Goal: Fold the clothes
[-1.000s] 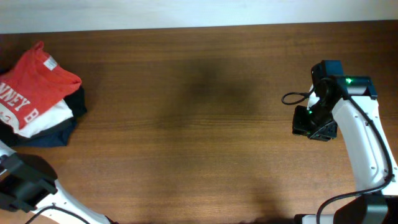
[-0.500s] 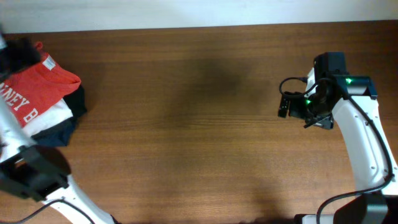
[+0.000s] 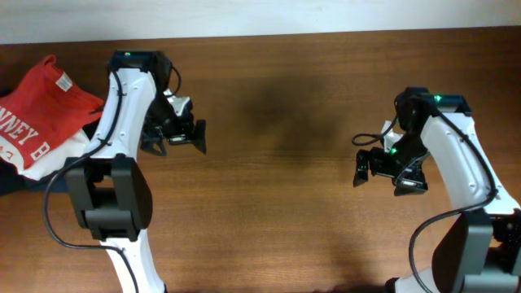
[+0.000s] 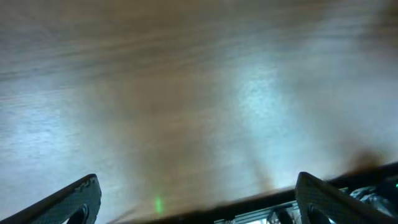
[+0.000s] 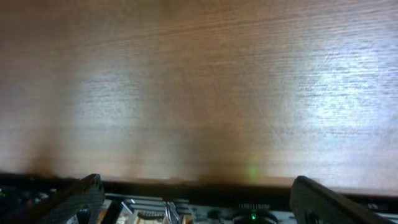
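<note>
The T-shirt (image 3: 41, 114) lies in the upper left of the overhead frame, partly cut off by the left edge. It is orange-red, thin and rumpled, bunched into a loose heap rather than spread flat. White block lettering (image 3: 23, 140) runs along its lower part, though only some of the letters show. A small white label (image 3: 64, 82) sits near its top. It rests on a white garment (image 3: 50, 163), with a strip of dark cloth (image 3: 15, 185) showing under that at the frame's left edge.

Just to the right of the heap, the left arm crosses the shirt's right edge. The left gripper (image 3: 201, 138) is over bare table (image 3: 269, 228), its jaws spread wide and holding nothing. Well apart, in the right half of the frame, the right gripper (image 3: 358, 168) points left, jaws likewise released and empty. Both wrist views show blurred wood grain and the table's dark edge between the finger ends.
</note>
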You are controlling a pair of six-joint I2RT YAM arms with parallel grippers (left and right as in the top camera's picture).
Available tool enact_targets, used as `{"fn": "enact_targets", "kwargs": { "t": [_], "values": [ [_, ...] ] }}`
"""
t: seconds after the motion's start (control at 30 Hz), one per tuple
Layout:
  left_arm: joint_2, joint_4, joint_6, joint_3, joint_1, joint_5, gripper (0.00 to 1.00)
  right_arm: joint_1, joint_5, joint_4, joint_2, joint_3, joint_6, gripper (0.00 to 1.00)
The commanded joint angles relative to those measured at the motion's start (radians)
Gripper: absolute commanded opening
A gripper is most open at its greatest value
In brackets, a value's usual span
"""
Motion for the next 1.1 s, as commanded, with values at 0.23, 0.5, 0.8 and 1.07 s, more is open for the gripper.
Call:
{"fn": "enact_targets", "kwargs": {
  "t": [0.23, 0.5, 0.8, 1.07],
  "values": [
    [-0.886, 0.597, -0.050, -0.798, -0.010, -0.035, 0.99, -0.006, -0.013, 0.348, -0.717, -0.407, -0.010, 0.99],
    [-1.545, 0.774, -0.051, -1.069, -0.010, -0.035, 0.99, -0.006, -0.020, 0.355, -1.107, -0.453, -0.011, 0.99],
    [-1.621, 0.774, -0.051, -1.069, -0.010, -0.035, 0.99, 0.012, -0.016, 0.355, -1.113, -0.453, -0.011, 0.99],
    [-1.621, 0.774, -0.051, -1.069, -0.010, -0.035, 0.99, 0.068, 0.065, 0.602, -1.474, -0.665, -0.048, 0.99]
  ]
}}
